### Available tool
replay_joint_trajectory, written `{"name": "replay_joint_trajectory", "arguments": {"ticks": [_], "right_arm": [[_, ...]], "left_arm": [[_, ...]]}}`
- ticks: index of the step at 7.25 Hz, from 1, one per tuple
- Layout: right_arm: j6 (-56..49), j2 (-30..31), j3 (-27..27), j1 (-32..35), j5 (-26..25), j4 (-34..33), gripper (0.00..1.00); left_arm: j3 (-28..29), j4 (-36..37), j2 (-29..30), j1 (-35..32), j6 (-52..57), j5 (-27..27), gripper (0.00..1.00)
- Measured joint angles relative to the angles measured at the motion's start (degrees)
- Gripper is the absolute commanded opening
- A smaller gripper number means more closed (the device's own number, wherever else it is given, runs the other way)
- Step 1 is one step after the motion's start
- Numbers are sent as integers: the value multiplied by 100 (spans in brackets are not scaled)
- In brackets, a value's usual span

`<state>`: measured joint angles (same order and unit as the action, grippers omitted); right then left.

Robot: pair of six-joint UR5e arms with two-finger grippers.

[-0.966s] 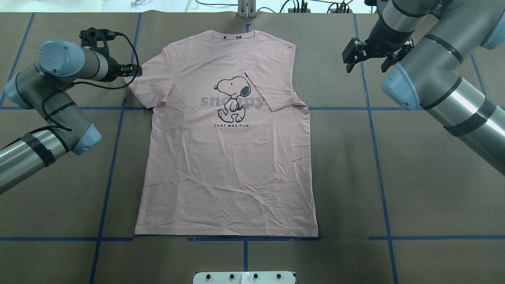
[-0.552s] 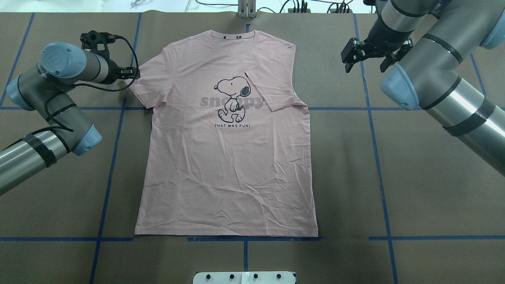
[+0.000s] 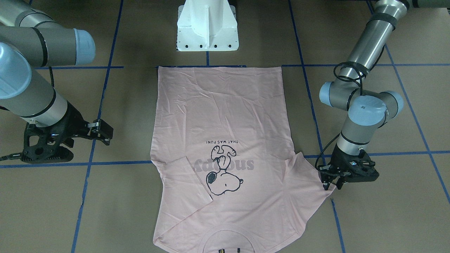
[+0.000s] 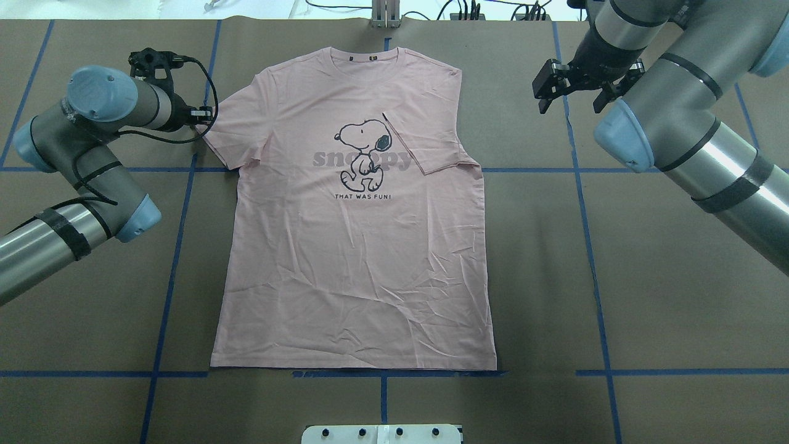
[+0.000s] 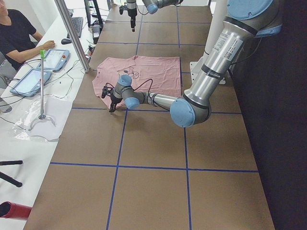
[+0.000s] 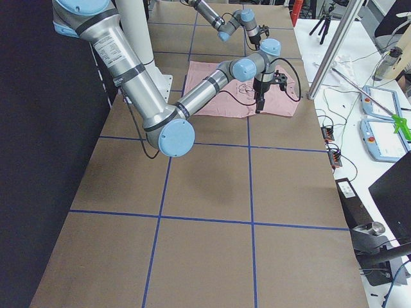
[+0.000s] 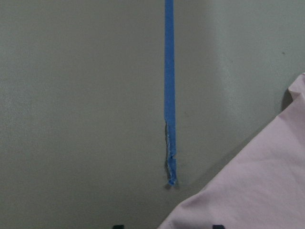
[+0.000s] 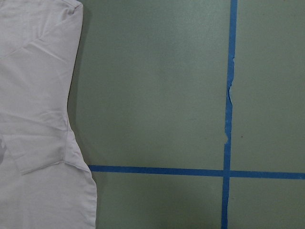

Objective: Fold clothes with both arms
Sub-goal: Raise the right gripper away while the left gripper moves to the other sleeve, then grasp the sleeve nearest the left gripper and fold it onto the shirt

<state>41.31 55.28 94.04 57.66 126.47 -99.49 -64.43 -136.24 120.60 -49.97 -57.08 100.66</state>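
Where T-shirt point(image 4: 357, 259) sleeve ends, left gripper point(image 3: 332, 186)

The overhead camera looks forward and down from the robot's side, taking in the whole desk point(image 4: 678, 296) and T-shirt point(image 4: 354, 259). The front-facing one looks steeply down from the opposite side, so the same shirt shows upside down and the left end effector point(image 3: 333, 184) is on its right. Two side cameras look along the desk from either end, from far off. The left wrist camera looks down at a slant from very close. It shows blue tape point(image 7: 169, 95) ahead of the left end effector and a sleeve corner point(image 7: 257, 191) seemingly beneath it. The right wrist camera, set farther up, catches the shirt's edge to one side of the right end effector point(image 4: 570, 98).
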Motion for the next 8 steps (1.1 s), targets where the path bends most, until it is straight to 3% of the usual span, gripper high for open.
{"name": "replay_joint_trajectory", "arguments": {"ticks": [3, 5, 7, 8], "right_arm": [[0, 1, -4, 0, 0, 6, 100], [0, 7, -8, 0, 0, 8, 100], [-2, 11, -9, 0, 0, 9, 100], [-6, 15, -11, 0, 0, 9, 100]], "left_arm": [[-109, 59, 37, -50, 105, 52, 0], [-806, 821, 176, -133, 60, 355, 0], [-1149, 1813, 758, -9, -564, 497, 0], [-816, 1958, 1230, 259, -1067, 419, 0]]}}
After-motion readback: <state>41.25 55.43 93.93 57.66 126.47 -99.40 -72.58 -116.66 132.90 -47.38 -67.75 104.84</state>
